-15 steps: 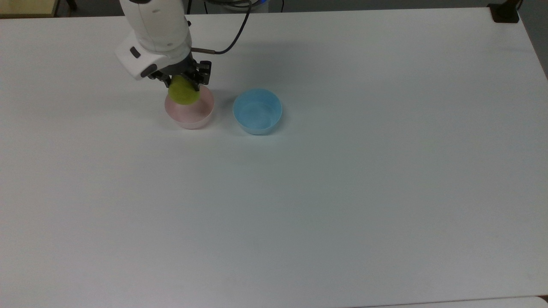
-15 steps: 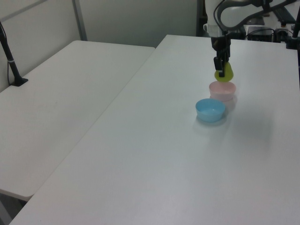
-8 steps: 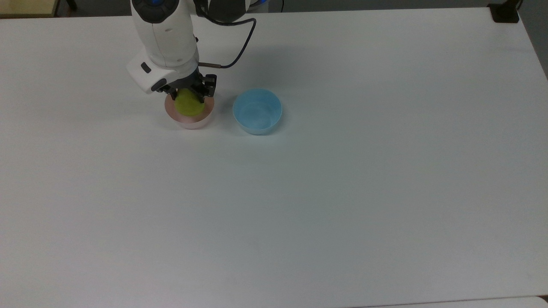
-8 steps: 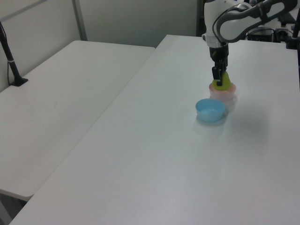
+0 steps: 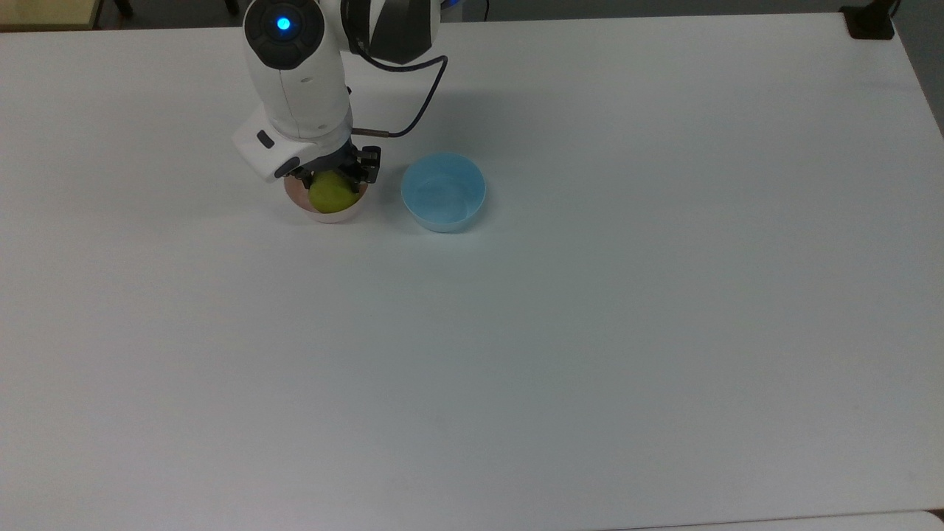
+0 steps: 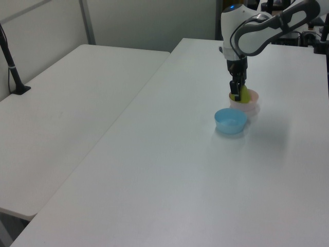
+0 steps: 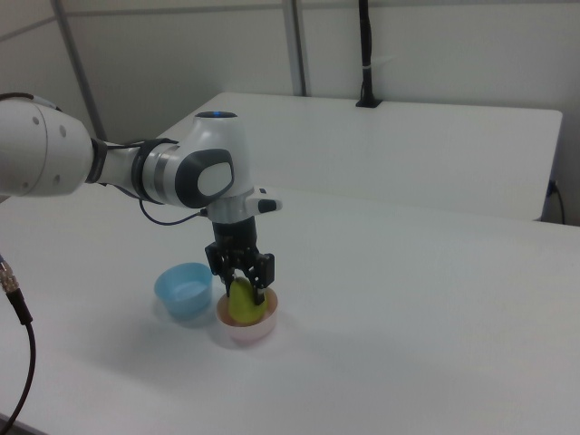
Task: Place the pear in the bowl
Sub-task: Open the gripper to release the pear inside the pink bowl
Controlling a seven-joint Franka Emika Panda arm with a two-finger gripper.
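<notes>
The arm [image 7: 109, 168] is glossy white with rounded, bulbous links, joined by dark grey bands at the joints. In the top view a round dark cap [image 5: 284, 26] sits at 12 o'clock of the wrist housing, with a small blue light glowing at its centre. A thin black cable [image 5: 420, 103] loops off at 3 o'clock of the wrist into a small metal plug. The gripper [image 7: 242, 281] is black, with two slim dark fingers [image 7: 258, 276] under a white flange.
</notes>
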